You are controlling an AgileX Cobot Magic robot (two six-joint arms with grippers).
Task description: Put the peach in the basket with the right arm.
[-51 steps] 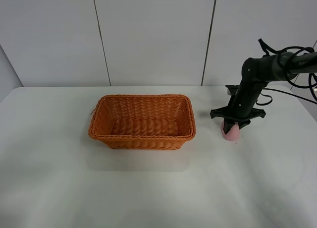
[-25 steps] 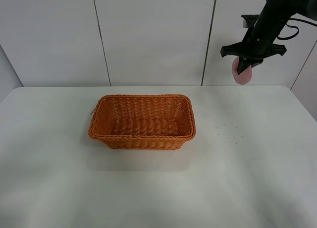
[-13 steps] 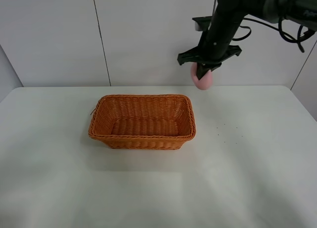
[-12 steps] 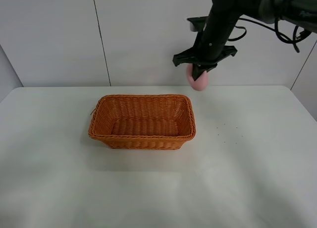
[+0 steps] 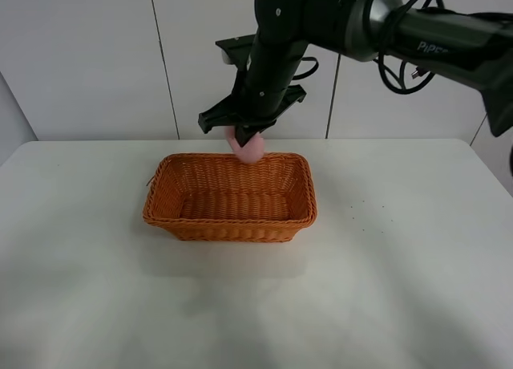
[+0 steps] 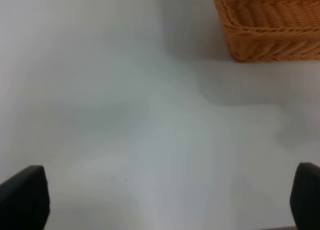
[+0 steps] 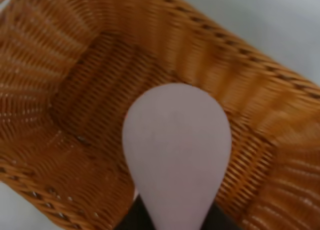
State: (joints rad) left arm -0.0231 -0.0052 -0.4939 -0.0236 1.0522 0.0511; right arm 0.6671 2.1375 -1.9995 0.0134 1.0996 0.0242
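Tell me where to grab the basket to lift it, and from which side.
Pinch the basket by its braided rim on the near long wall, coming down from above, one finger inside, one outside. The top is open, and the body looks too wide to span.

Robotics lab bench: plain white table [image 5: 417, 289], grey panelled wall [image 5: 80, 56], black right arm [image 5: 345, 16] w/ cables.

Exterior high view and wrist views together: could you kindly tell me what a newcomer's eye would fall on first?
The orange wicker basket on the white table draws the eye first, with the black right arm reaching over it from the right. Its gripper holds the pale pink peach above the basket's far rim; the right wrist view shows the peach over the basket's inside.
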